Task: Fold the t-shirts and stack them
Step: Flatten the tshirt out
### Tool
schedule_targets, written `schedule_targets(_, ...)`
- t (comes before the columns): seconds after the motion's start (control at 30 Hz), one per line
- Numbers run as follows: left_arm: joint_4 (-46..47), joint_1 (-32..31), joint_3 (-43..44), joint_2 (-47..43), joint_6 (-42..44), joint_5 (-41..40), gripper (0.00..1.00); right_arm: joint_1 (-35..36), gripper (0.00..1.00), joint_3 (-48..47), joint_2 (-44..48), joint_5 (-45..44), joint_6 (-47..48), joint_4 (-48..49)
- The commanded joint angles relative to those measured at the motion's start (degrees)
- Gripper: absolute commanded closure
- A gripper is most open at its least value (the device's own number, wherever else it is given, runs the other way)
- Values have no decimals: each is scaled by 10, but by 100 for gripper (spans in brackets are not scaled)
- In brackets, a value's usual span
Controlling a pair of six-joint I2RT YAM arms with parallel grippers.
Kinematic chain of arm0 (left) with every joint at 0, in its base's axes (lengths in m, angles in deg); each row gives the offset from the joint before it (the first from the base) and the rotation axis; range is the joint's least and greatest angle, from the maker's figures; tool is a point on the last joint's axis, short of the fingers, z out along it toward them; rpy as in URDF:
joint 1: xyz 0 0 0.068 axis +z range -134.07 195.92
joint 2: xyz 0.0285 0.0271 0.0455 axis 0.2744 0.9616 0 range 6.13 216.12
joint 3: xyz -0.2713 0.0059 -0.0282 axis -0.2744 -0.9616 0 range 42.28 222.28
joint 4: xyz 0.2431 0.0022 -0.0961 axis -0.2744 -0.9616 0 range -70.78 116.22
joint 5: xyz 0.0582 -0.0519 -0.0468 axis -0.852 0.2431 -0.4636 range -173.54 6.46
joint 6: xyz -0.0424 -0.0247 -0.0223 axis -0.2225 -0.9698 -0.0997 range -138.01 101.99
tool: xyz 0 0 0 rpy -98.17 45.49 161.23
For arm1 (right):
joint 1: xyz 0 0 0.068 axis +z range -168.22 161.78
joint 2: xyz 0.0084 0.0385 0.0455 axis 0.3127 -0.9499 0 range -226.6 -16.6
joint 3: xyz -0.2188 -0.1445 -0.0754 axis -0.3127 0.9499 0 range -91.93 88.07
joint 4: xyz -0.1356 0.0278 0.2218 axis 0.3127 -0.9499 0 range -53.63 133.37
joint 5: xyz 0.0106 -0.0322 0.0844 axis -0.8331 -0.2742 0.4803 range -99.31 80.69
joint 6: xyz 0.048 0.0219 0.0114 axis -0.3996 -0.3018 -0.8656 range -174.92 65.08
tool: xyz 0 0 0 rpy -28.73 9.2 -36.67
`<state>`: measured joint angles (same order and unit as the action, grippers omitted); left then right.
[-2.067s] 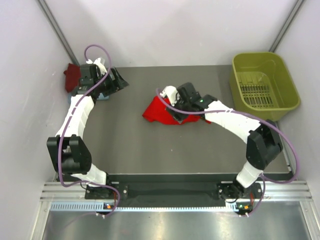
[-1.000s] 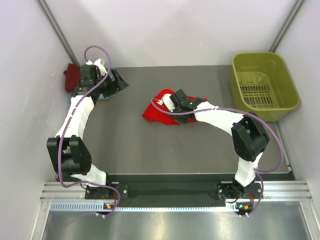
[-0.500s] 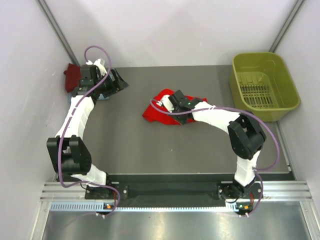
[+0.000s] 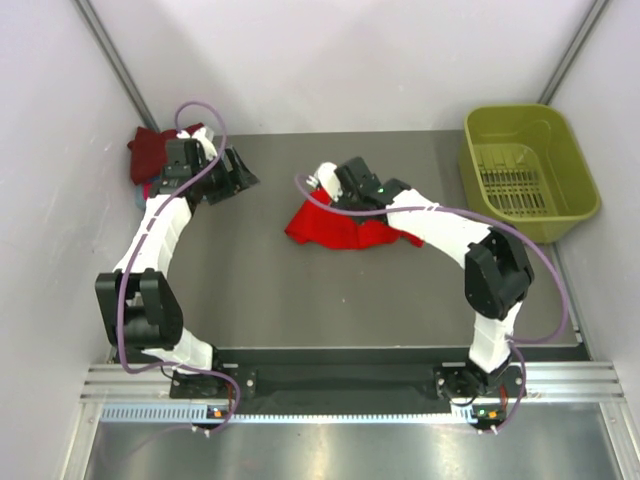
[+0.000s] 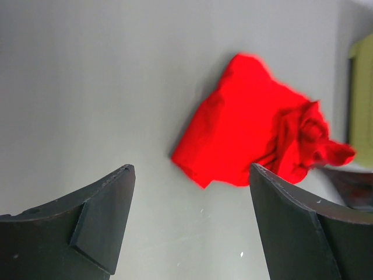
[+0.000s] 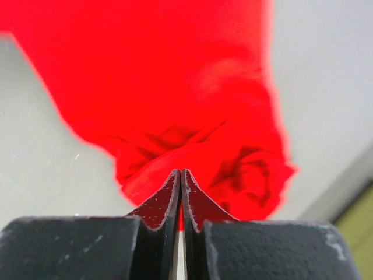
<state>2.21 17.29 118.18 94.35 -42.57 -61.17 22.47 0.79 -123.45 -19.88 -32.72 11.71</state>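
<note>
The bright red t-shirt (image 4: pixel 330 228) lies crumpled mid-table, and the left wrist view has it (image 5: pixel 245 134) ahead of that arm's fingers. My right gripper (image 4: pixel 338 200) stands over the shirt's far edge. In the right wrist view its jaws (image 6: pixel 180 175) are pressed together with nothing between them. My left gripper (image 4: pixel 240 170) is open at the far left of the table, its fingers (image 5: pixel 189 169) wide apart over bare table. Behind it a maroon t-shirt (image 4: pixel 148 152) tops a pile in the far-left corner.
An olive-green plastic basket (image 4: pixel 575 160) stands at the table's far right corner; a sliver of it (image 5: pixel 364 87) is at the right edge of the left wrist view. White walls close in on both sides. The table's front edge runs along the arm bases.
The right gripper closed above the red shirt's cloth and moved slightly toward the far side. The left arm shifted slightly.
</note>
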Motion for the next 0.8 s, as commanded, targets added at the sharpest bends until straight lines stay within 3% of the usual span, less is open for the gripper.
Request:
schedule_targets(0.0, 7, -11, -23, -4, 18, -7, 17, -12, 97, -57, 53, -30, 21, 18)
schedule_targets(0.03, 7, -12, -29, -1, 16, -7, 16, -13, 83, -59, 56, -35, 20, 16)
schedule_targets(0.07, 10, -12, -30, 0, 14, -7, 16, -13, 48, -56, 55, -34, 15, 8)
schedule_targets(0.13, 14, -11, -27, 4, 10, -7, 16, -12, 37, -42, 55, -20, -9, 2)
schedule_targets(0.4, 18, -32, -22, 16, 28, -4, 17, -7, 45, 58, 25, 42, -58, -4)
schedule_targets(0.77, 17, -43, -31, 3, 18, 0, 17, -9, 54, 35, -35, 51, -57, 1)
